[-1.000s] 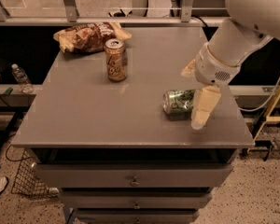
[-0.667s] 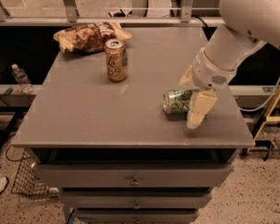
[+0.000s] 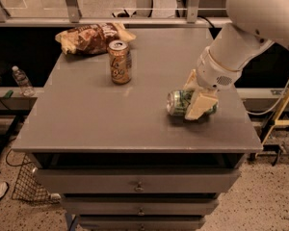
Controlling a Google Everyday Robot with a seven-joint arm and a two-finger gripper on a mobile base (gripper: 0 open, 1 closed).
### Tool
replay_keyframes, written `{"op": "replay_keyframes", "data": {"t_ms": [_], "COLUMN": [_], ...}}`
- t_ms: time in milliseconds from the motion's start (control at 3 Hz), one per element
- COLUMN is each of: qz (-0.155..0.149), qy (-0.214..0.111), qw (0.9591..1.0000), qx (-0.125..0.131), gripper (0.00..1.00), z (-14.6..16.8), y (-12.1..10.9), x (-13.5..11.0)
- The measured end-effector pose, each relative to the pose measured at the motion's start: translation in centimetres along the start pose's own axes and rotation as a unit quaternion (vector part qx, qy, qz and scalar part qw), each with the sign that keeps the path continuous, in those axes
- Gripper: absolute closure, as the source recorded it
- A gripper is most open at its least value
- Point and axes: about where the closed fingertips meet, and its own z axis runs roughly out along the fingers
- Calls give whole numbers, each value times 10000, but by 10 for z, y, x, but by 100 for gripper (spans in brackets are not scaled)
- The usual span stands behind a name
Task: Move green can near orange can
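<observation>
The green can (image 3: 177, 102) lay on its side in the right front part of the table (image 3: 96, 119), its silver end turned to the left. Only that end, a strip of the green label and a bit of the right end showed. The rest was covered by the gripper (image 3: 191, 103), which sat right over the can's right half. Whether the gripper pinched the can or merely sat spread about it could not be told. The pale arm (image 3: 241, 47) came down from the upper right, and its upper part was cut off by the top and right edges of the view.

The orange can (image 3: 120, 61) stood upright toward the back left, well apart from the green can. Its lettering was too blurred to read. Just behind it a crinkled bag (image 3: 89, 36) lay at the far edge.

The green can was near the front edge and not far from the right edge. A broad bare stretch of tabletop ran between the two cans, and the whole front left part lay open.

Below the top, drawers (image 3: 135, 182) showed, the lowest cut off by the bottom edge. A bottle (image 3: 21, 80) stood off to the left, beyond the table.
</observation>
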Motion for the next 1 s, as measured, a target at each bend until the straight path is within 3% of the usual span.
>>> {"op": "replay_keyframes", "data": {"t_ms": [333, 667, 1000], "qz": [-104, -235, -240], "qy": [-246, -473, -478], "qw": [9992, 9958, 9957], "qx": [291, 744, 757], "gripper": [87, 100, 100], "z": [-25, -61, -62], "y": [-11, -23, -24], "x": [-10, -23, -24]}}
